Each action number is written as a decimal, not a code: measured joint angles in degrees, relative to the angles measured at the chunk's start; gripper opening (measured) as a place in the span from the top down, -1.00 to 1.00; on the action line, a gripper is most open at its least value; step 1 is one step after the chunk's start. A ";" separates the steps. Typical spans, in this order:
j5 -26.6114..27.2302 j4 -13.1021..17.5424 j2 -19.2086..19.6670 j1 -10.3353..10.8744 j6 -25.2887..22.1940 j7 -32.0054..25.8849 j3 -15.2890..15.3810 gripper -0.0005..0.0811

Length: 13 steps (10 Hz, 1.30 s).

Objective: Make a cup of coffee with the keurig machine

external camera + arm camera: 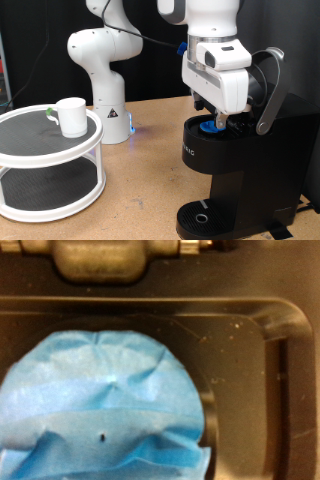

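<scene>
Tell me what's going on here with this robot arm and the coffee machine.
A white Franka arm has its tool down over the open top of the black Keurig machine, right at a blue-topped pod sitting in the brew chamber. The machine's lid is raised. The wrist view shows the pod's crinkled blue top filling the holder. The white cup sits on the top tier of a round white stand at the exterior view's left, not at the machine.

- The keurig machine (235,170) is matte black, with a grey handle (270,95).
- The cup (72,115) is white.
- A pod (100,410) has a crinkled blue top.
- The two-tier stand (50,160) is white with dark grey shelves.
</scene>
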 joint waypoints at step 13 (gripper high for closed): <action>22.84 -9.23 -8.81 -1.61 7.88 -20.82 -6.45 -0.98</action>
